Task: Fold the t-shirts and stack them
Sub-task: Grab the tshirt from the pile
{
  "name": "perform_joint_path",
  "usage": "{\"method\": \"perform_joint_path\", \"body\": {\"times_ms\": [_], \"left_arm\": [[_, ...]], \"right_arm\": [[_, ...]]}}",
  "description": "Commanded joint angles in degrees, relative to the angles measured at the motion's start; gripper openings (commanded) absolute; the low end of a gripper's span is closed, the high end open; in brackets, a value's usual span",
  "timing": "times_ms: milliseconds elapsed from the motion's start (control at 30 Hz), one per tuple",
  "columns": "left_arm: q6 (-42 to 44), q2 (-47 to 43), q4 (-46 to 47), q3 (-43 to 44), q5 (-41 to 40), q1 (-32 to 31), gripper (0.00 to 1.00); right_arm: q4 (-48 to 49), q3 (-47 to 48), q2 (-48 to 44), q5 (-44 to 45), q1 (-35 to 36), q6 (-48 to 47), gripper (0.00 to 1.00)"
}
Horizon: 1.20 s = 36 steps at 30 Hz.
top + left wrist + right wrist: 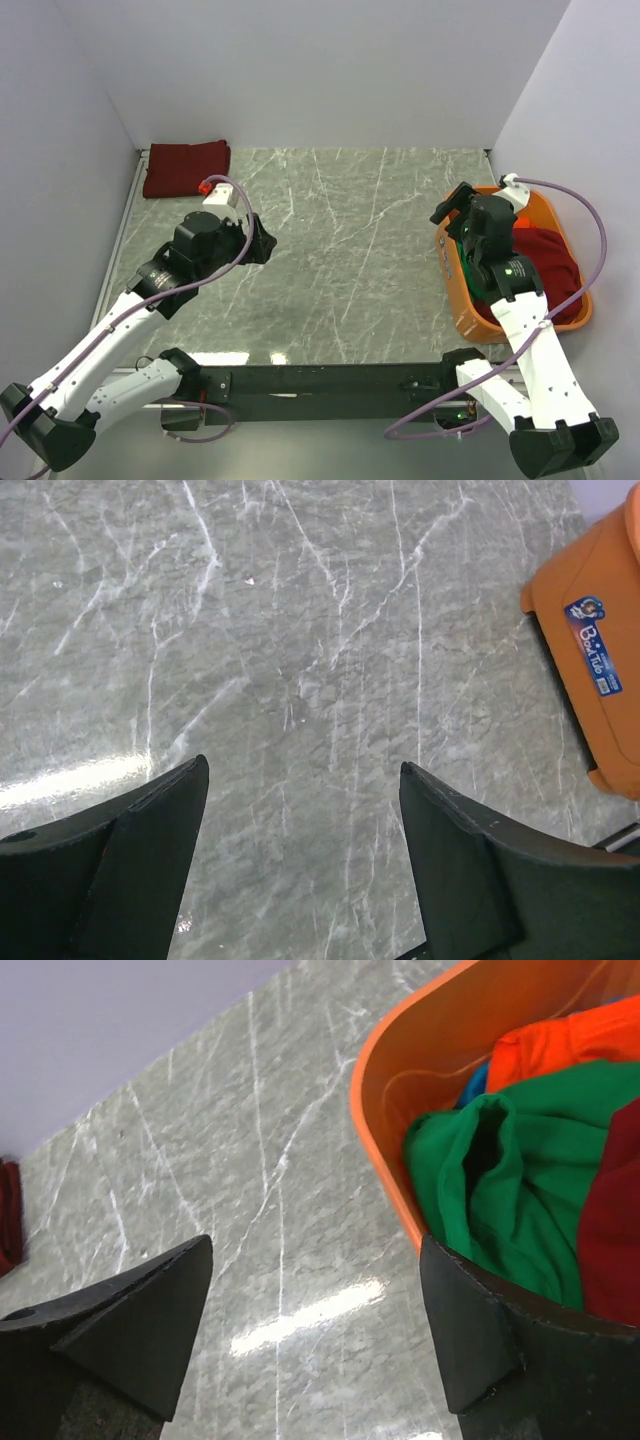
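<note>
At the far left corner I see a folded crimson t-shirt [186, 167] lying on the marble table [350, 220]. My left gripper [302, 770] hangs over bare marble, jaws spread apart, holding nothing. Further right, my right gripper [315, 1250] is likewise wide apart and empty, poised over the table-side rim of the orange tub [420, 1060], where a green t-shirt [510, 1180], an orange-red t-shirt [560, 1040] and a second crimson t-shirt [550, 265] sit bunched inside
</note>
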Motion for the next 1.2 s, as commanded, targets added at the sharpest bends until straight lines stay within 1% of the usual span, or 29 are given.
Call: {"method": "perform_joint_path", "body": {"times_ms": [0, 100, 167, 267, 333, 400, 433, 533, 600, 800, 967, 1167], "left_arm": [[0.37, -1.21, 2.62, -0.46, 3.88, 0.73, 0.82], [0.28, -0.86, 3.59, -0.63, 5.90, 1.52, 0.82], [0.28, -0.43, 3.85, -0.72, 7.57, 2.13, 0.82], [0.20, 0.10, 4.11, -0.55, 9.51, 2.49, 0.82], [0.20, 0.37, 4.20, -0.63, 10.39, 2.66, 0.82], [-0.07, 0.28, 4.90, -0.90, 11.18, 2.92, 0.82], [-0.24, 0.45, 5.17, -1.16, 12.40, 3.01, 0.82], [-0.33, 1.50, 5.70, -1.25, 13.46, 3.28, 0.82], [-0.33, 2.38, 5.52, -1.07, 14.17, 3.37, 0.82], [-0.33, 4.23, 5.70, -1.07, 15.40, 3.81, 0.82], [-0.24, 5.29, 5.78, -1.25, 15.40, 3.89, 0.82], [-0.51, 6.70, 6.31, -1.07, 17.33, 4.51, 0.82]], "right_arm": [[-0.53, 1.58, 0.94, 5.32, 0.26, -0.24, 0.91], [-3.61, 4.65, 4.27, 12.52, 0.00, 0.37, 0.95], [-5.63, 7.72, 6.74, 15.34, -1.14, 0.73, 0.95], [-6.78, 10.27, 12.53, 16.32, -6.22, 0.29, 0.95], [-6.97, 11.51, 14.92, 16.32, -11.32, 0.03, 0.95], [-6.96, 13.35, 19.13, 18.60, -13.53, 0.20, 0.95], [-7.57, 14.41, 20.89, 18.87, -15.80, 0.72, 0.95], [-13.19, 20.03, 28.44, 20.97, -18.45, 4.58, 0.95], [-14.69, 22.24, 32.14, 21.60, -18.98, 6.61, 0.94], [-12.50, 20.75, 34.79, 21.60, -20.13, 8.02, 0.95], [-11.71, 18.47, 34.88, 21.07, -21.62, 8.72, 0.95], [-10.13, 15.21, 34.00, 22.39, -22.15, 9.51, 0.94]]}}
